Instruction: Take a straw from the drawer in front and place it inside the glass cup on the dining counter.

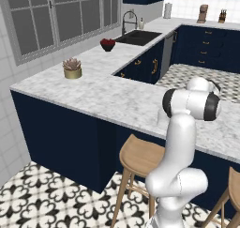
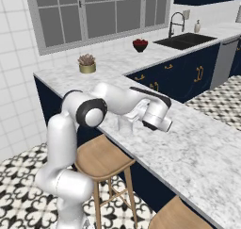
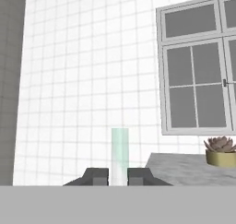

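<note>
In the hand view my gripper (image 3: 118,176) is shut on a pale green see-through straw (image 3: 120,149) that stands upright between the two dark fingertips. It faces the tiled window wall, level with the edge of the dining counter (image 3: 175,165). From the right base camera, my wrist (image 2: 155,112) hovers low over the marble dining counter (image 2: 197,148), just above and right of the faint glass cup (image 2: 124,125). In the left base view the glass cup (image 1: 162,119) stands on the dining counter (image 1: 112,98), partly hidden behind my elbow. I cannot tell which of the navy fronts is the drawer.
A succulent in a gold pot (image 1: 72,68) (image 2: 87,64) (image 3: 220,151) stands at the counter's far corner. A dark bowl of red fruit (image 1: 108,44) (image 2: 140,45) sits near the sink (image 1: 138,37). Wooden stools (image 1: 140,156) (image 2: 101,157) stand under the counter's near edge.
</note>
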